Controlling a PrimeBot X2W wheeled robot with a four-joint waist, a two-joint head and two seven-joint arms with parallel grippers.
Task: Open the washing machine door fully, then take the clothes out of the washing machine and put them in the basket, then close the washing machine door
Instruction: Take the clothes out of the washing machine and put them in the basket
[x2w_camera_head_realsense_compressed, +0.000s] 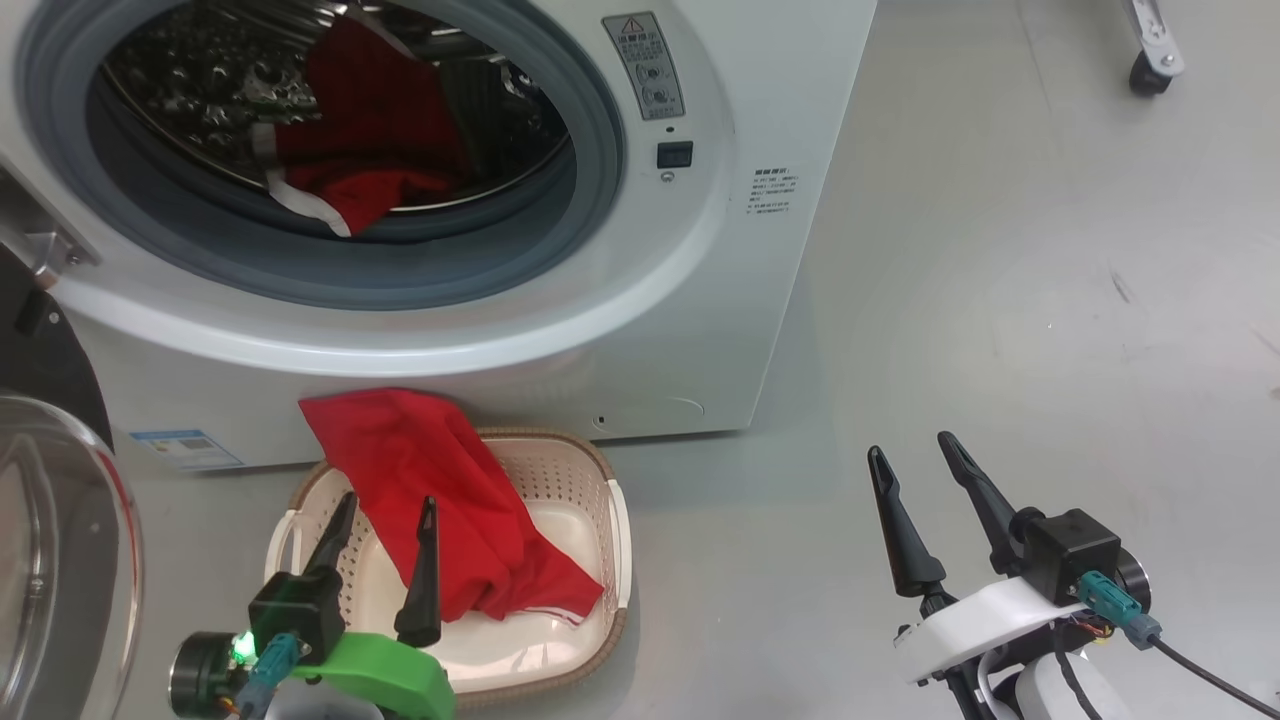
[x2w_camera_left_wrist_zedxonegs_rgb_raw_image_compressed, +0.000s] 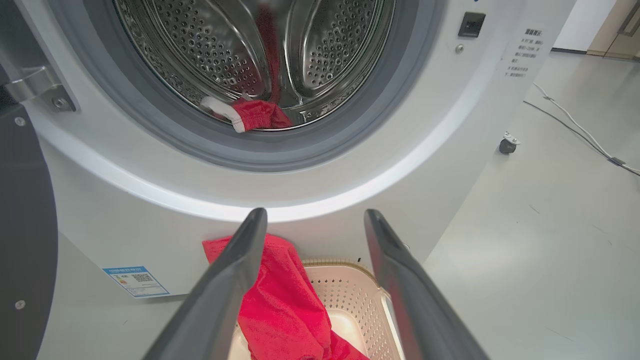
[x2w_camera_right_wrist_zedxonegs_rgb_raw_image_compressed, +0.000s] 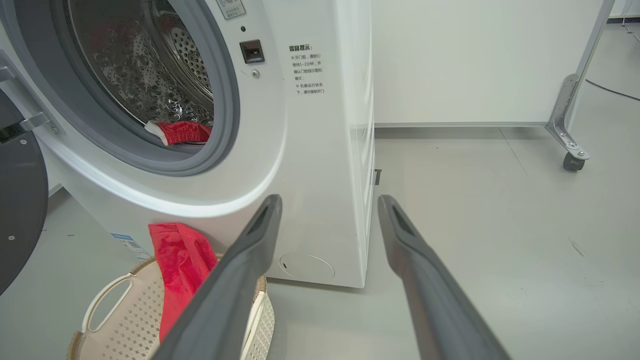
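Red clothes (x2w_camera_head_realsense_compressed: 370, 150) in washing machine (x2w_camera_head_realsense_compressed: 700, 300) drum, 11 o'clock in head view; another piece draped over basket (x2w_camera_head_realsense_compressed: 560, 440) at 7. Soft, light, floppy: prob. best pinched at white-trimmed edge by gasket. L gripper (x2w_camera_head_realsense_compressed: 390, 498), R gripper (x2w_camera_head_realsense_compressed: 910, 445): fingers apart, empty.

I count 1 washing machine (x2w_camera_head_realsense_compressed: 720, 330), 1 washing machine door (x2w_camera_head_realsense_compressed: 60, 540), 1 basket (x2w_camera_head_realsense_compressed: 575, 470). 2 clothes: drum garment (x2w_camera_head_realsense_compressed: 380, 140), basket garment (x2w_camera_head_realsense_compressed: 450, 500). 2 grippers: left gripper (x2w_camera_head_realsense_compressed: 389, 498), right gripper (x2w_camera_head_realsense_compressed: 910, 445). 1 blue sticker (x2w_camera_head_realsense_compressed: 185, 448), 1 caster (x2w_camera_head_realsense_compressed: 1148, 75).
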